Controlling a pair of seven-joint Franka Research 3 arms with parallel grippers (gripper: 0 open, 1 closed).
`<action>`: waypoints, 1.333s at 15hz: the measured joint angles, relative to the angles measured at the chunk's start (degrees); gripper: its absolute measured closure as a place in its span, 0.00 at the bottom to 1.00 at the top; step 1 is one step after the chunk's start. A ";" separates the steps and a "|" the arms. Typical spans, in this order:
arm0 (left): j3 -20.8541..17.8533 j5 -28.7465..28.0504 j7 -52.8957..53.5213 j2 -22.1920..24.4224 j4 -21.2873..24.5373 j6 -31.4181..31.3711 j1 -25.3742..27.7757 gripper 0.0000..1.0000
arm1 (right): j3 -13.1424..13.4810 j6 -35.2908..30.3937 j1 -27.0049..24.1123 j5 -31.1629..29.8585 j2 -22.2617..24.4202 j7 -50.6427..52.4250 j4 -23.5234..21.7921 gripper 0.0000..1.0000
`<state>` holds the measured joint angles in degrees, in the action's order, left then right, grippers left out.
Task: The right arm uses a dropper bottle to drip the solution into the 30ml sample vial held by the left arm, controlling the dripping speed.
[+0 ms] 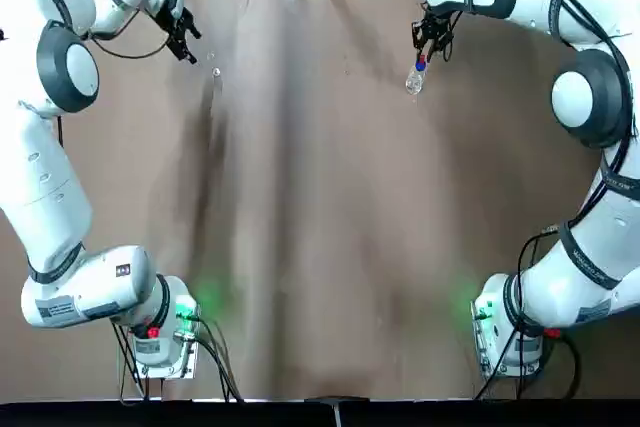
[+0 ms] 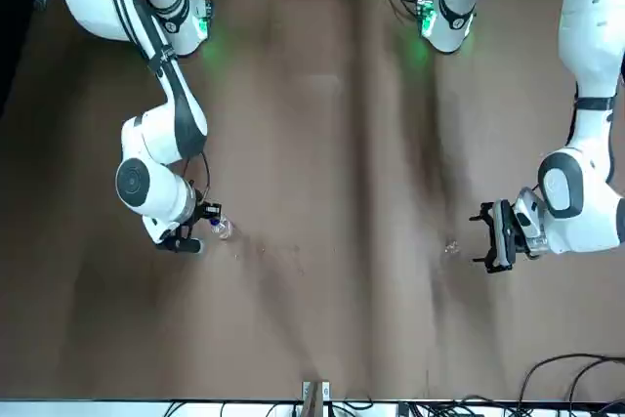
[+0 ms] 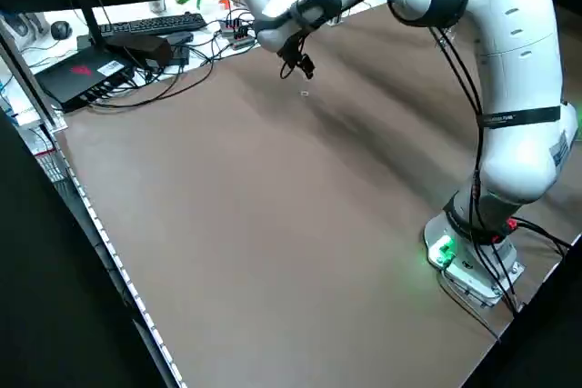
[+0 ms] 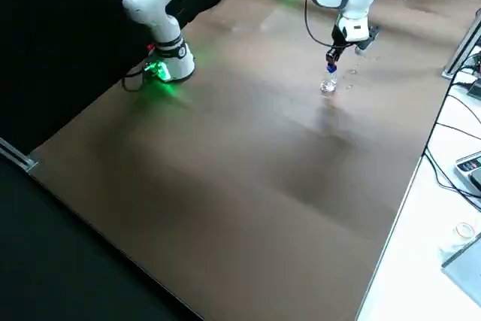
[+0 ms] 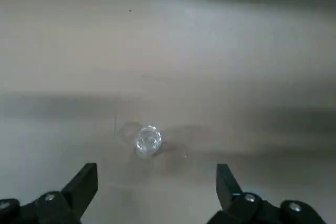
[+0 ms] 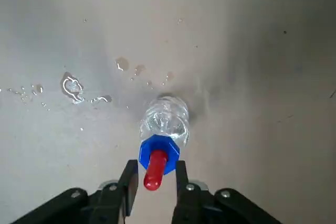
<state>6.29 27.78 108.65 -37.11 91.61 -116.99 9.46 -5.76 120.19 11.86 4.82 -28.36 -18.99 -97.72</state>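
Two white robot arms are reaching over a brown worktop [image 1: 320,247]. At the left, the left gripper [image 5: 156,174] is hovering near the small clear vial [image 5: 148,140], its fingers standing wide apart and holding nothing. The vial is resting on the worktop, seemingly upright. Well to its right, the dropper bottle [image 6: 165,119] is standing on the worktop, its red-tipped dropper [image 6: 156,169] rising through a blue collar [image 6: 171,149]. The right gripper [image 6: 157,165] is straddling the dropper, fingers apart with a gap on each side of the red bulb. Wet droplets [image 6: 72,87] are lying near the bottle.

The light vial could be tipping or sliding if the left fingers are closing off-centre; its clear wall is offering little to see. The bottle could be toppling or lifting if the right fingers are catching the collar, and squeezing the bulb too hard would be sending out a spurt instead of drops.
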 joint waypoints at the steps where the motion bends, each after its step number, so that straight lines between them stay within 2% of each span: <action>1: -0.02 1.40 1.71 -0.94 -0.01 -0.05 0.30 0.01 | 0.00 0.17 0.00 -0.01 -0.07 0.00 0.00 0.65; 6: -0.17 6.00 3.90 -4.49 -0.82 -0.51 3.12 0.01 | 0.00 0.43 0.00 -0.03 -0.12 0.00 0.00 0.71; 10: -0.17 8.65 11.93 -6.38 -1.54 -0.36 6.26 0.01 | 0.00 0.43 0.01 -0.05 -0.12 -0.01 0.00 0.78; 11: -0.14 10.32 12.75 -7.13 -1.54 -0.37 6.24 0.00 | 0.00 0.43 0.01 -0.05 -0.12 -0.01 0.00 0.80; 14: 0.01 21.18 14.29 -9.14 -1.68 -0.52 5.37 0.00 | 0.01 0.43 0.01 -0.06 -0.12 -0.01 0.00 0.84; 18: 0.00 22.34 16.44 -10.23 -1.76 -0.52 5.45 0.01 | 0.02 0.42 0.01 -0.06 -0.12 -0.01 0.00 0.89; 19: 0.00 22.35 16.55 -10.46 -1.78 -0.52 5.45 0.01 | 0.02 0.41 0.01 -0.06 -0.13 -0.01 0.00 0.95; 20: 0.02 22.37 16.62 -10.65 -1.80 -0.52 5.43 0.01 | 0.03 0.39 0.01 -0.06 -0.13 -0.01 0.00 0.96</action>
<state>6.31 50.15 125.26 -47.76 89.81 -117.51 14.89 -5.72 120.58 11.87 4.76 -28.49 -19.01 -97.72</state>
